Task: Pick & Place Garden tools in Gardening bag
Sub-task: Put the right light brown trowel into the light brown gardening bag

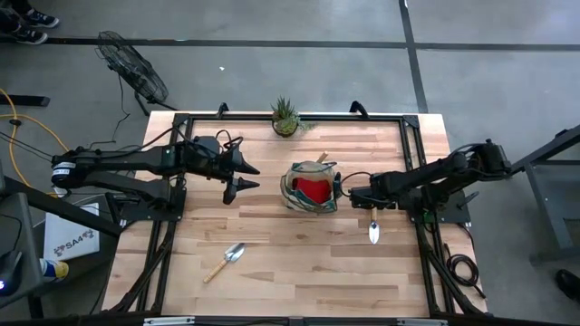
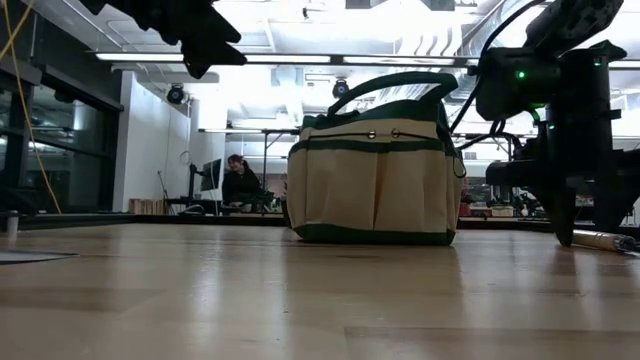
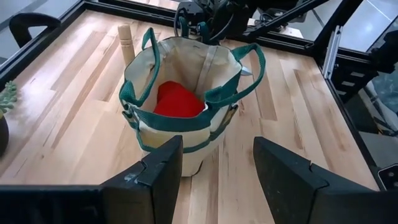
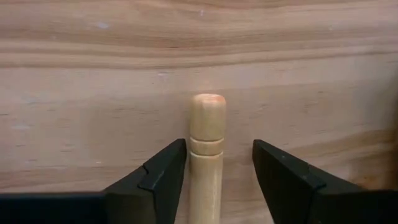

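Straddling a pale wooden trowel handle [image 4: 207,155], right tool [image 4: 217,163].

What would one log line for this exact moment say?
right claw: open, astride trowel handle on table | left claw: open, hovering beside gardening bag | red glove: in bag

Two trowels are counted on the table: one [image 1: 227,261] toward the front, another [image 1: 373,230] at the right. One gardening bag [image 1: 309,187], one red glove [image 1: 314,190] inside it, and one potted plant [image 1: 285,118] are seen.
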Motion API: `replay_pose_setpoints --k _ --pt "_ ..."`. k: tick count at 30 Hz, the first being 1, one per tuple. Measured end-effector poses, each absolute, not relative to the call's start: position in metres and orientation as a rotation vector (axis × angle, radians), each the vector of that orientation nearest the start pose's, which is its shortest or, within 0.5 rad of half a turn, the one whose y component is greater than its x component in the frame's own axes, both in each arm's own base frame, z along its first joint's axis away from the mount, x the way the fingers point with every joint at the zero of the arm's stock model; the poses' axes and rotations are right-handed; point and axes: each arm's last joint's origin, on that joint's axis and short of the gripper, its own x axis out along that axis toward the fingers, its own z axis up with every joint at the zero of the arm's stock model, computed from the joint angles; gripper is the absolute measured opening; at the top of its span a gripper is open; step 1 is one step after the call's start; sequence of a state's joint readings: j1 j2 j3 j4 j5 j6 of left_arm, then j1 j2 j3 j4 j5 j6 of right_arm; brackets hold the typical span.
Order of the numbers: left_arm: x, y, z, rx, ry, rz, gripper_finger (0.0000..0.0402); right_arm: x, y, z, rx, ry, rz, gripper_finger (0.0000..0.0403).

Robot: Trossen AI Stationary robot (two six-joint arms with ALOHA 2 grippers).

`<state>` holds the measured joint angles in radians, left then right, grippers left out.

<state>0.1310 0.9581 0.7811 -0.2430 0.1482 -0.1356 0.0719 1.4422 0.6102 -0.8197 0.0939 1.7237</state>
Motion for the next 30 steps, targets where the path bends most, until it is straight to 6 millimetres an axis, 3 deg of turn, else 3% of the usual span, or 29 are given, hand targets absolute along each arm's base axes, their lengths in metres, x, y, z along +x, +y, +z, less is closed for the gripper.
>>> replay_pose_setpoints --k 11,30 --pt "0.207 0.023 0.296 -0.191 0.416 0.012 0.0191 0.188 0.013 0.127 1.177 1.168 -1.347 0.0115" --pt "0.207 0.023 0.296 -0.22 0.415 0.019 0.0191 0.184 0.043 0.127 1.13 1.217 -1.251 0.0061"
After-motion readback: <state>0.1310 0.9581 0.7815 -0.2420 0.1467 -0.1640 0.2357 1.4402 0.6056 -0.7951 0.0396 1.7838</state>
